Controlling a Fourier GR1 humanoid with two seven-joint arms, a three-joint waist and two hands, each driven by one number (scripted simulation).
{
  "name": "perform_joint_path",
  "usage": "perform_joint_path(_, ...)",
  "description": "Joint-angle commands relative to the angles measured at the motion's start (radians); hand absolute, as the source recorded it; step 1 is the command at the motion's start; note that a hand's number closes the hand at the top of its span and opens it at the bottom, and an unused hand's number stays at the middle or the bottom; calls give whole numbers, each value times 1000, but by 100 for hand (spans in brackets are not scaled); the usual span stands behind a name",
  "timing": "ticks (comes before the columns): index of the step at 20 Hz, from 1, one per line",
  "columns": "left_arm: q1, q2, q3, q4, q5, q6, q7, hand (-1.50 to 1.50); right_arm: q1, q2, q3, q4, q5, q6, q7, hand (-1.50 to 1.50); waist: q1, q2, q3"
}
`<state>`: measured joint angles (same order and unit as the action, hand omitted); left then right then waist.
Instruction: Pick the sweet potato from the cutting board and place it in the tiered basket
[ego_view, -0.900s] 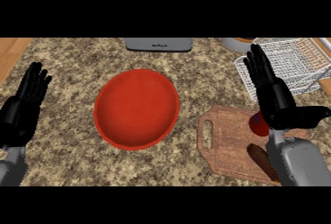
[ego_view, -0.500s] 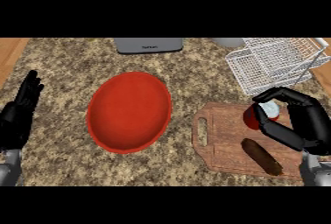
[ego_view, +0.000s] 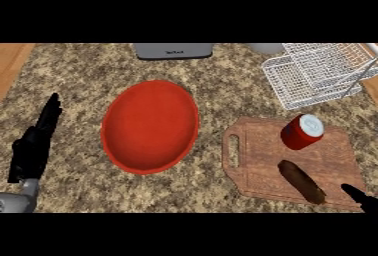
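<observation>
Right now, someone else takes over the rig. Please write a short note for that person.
Left robot hand: open, resting at the left edge.
Right robot hand: only fingertips show at the lower right, holding nothing.
Sweet potato lies on the cutting board, beside a red can.
Tiered basket: upper right.
Done: nothing.
Left: grasp the sweet potato, place it in the basket.

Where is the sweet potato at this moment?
In the head view, the sweet potato lies on the cutting board at lower right, just below the red can; the right hand shows at the board's corner.
</observation>
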<state>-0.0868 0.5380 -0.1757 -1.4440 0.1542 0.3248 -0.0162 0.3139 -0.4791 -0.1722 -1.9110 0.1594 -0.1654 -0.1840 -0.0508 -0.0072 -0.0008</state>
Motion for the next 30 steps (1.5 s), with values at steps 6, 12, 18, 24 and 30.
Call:
perform_joint_path(6,-46,-17,-36,-18,-45,15,67,0,221,-281,11,-271,281,197,294,-150,27,8,-4)
perform_joint_path(12,-61,-34,-23,2,-54,-3,49,0,208,-241,190,-542,468,305,678,-150,51,9,-2)
perform_joint_path(18,-59,-49,-21,-24,-74,-27,61,0,-46,-204,324,-476,476,420,991,-150,66,9,-1)
perform_joint_path(24,-7,-50,6,-50,-97,-40,63,0,-135,-123,483,-338,572,471,1098,-150,60,7,0)
perform_joint_path(30,-46,-56,56,-77,-103,-79,125,0,-153,-67,524,-328,653,551,1161,-150,52,6,1)
